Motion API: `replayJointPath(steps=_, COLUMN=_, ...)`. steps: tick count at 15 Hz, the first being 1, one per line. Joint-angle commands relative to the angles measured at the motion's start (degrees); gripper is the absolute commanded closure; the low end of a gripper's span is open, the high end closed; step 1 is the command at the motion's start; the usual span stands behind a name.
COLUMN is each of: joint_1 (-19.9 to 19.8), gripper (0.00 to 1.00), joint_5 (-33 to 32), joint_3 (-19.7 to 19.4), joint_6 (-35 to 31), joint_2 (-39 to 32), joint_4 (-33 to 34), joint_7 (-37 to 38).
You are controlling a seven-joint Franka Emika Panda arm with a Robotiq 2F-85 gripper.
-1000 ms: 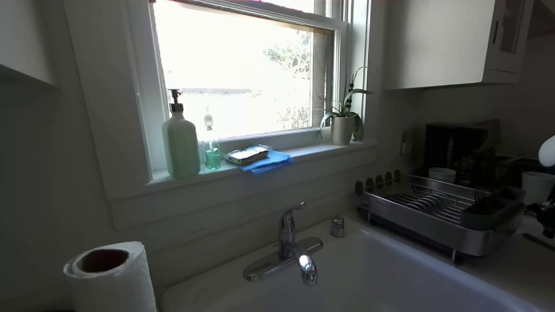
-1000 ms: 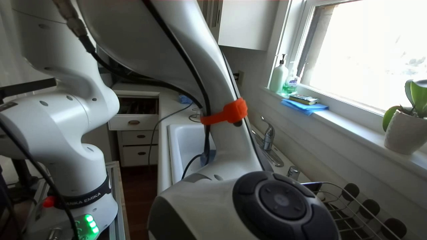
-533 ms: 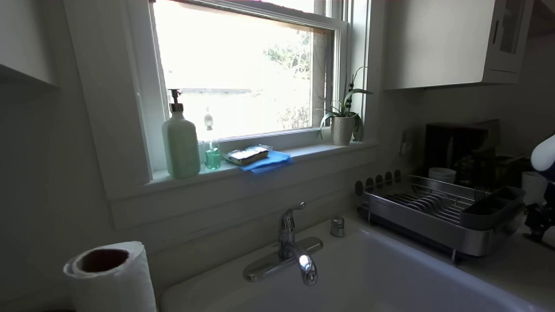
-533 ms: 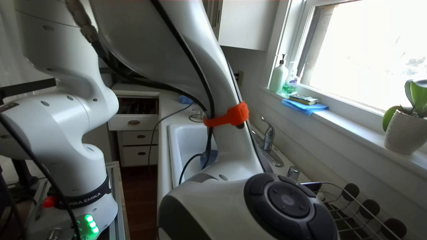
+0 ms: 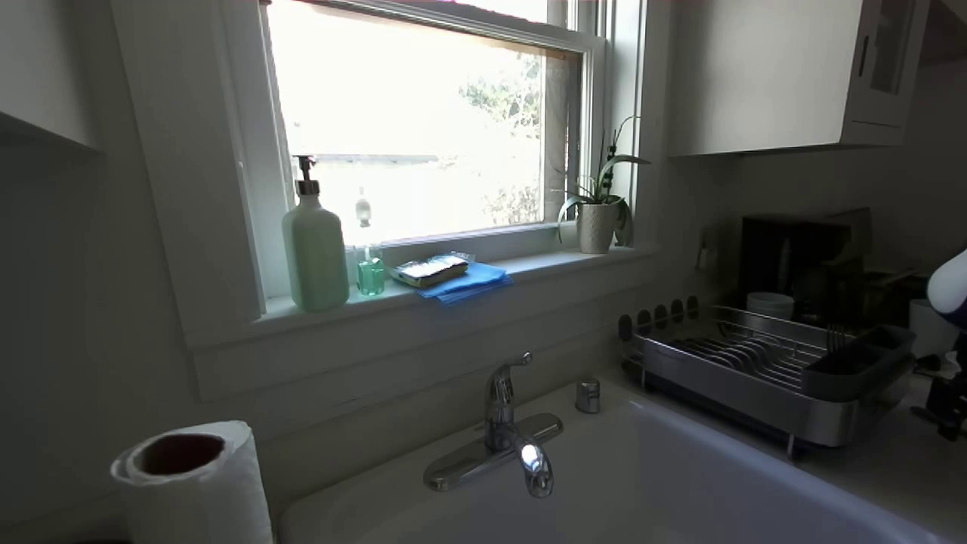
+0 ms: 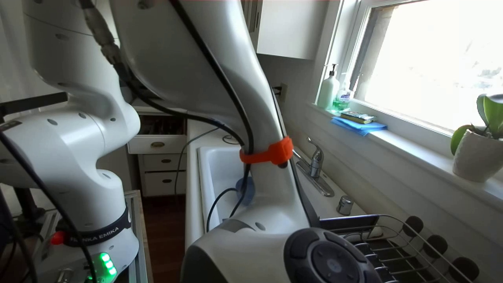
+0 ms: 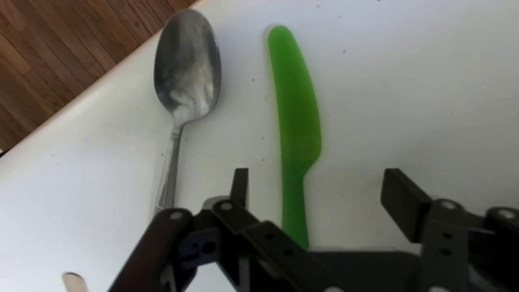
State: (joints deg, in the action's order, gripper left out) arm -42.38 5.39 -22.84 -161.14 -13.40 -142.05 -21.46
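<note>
Green along its whole visible length, the knife [image 7: 299,117] lies on the white worktop [image 7: 385,101], in line with the gap of the gripper [image 7: 318,187]. We see the fingers [image 7: 405,207] spread apart, one to each side of the knife's handle. The handle passes closer to the finger on the side of the metal spoon [image 7: 188,65]; worktop shows between the handle and both fingertips, so we read them as apart. We cannot tell whether the fingertips meet the worktop. The blade points away from the gripper, and the gripper body covers the end of the handle.

Between the knife and the worktop's edge we locate the spoon. Its bowl sits near that edge, beyond which wooden floor [image 7: 61,52] shows; its lower end is hidden behind the gripper. The rounded tip of a pale item [image 7: 75,282] shows at the wrist view's border.

In an exterior view, a dark section of the gripper appears near the cutlery caddy [image 5: 831,381] of the dish rack [image 5: 740,393]. We identify this rack in both exterior views, standing beside the sink [image 5: 680,483].
</note>
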Motion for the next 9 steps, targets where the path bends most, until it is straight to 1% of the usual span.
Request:
replayJointPath(steps=1, joint_1=-1.4, gripper=0.45, joint_5=-0.1, joint_3=0.8, joint_6=0.3, joint_2=-1.4, joint_4=1.5, joint_7=-0.4)
replayJointPath(steps=2, joint_1=-1.4, gripper=0.53, joint_5=-0.3, joint_3=0.8, joint_6=0.3, joint_2=-1.8, joint_4=1.7, joint_7=-0.2)
replayJointPath(steps=3, joint_1=-1.5, gripper=0.19, joint_5=-0.3, joint_3=0.8, joint_6=0.4, joint_2=-2.1, joint_4=2.0, joint_7=0.0)
replayJointPath(steps=4, joint_1=-1.6, gripper=0.14, joint_5=-0.2, joint_3=1.0, joint_6=0.4, joint_2=-2.4, joint_4=2.2, joint_7=0.0)
replayJointPath(steps=5, joint_1=-1.6, gripper=0.13, joint_5=-0.2, joint_3=1.0, joint_6=0.4, joint_2=-2.8, joint_4=2.5, joint_7=0.2)
replayJointPath(steps=6, joint_1=-1.8, gripper=0.55, joint_5=-0.1, joint_3=1.2, joint_6=0.4, joint_2=-3.0, joint_4=2.7, joint_7=-0.1)
replayJointPath(steps=7, joint_1=-2.0, gripper=0.53, joint_5=0.0, joint_3=1.4, joint_6=0.4, joint_2=-3.2, joint_4=3.0, joint_7=-0.2)
replayJointPath(steps=8, joint_1=-2.1, gripper=0.55, joint_5=0.0, joint_3=1.6, joint_6=0.4, joint_2=-3.2, joint_4=3.0, joint_7=-0.3)
replayJointPath(steps=9, joint_1=-2.2, gripper=0.6, joint_5=0.1, joint_3=1.8, joint_6=0.5, joint_2=-3.0, joint_4=3.0, joint_7=-0.5)
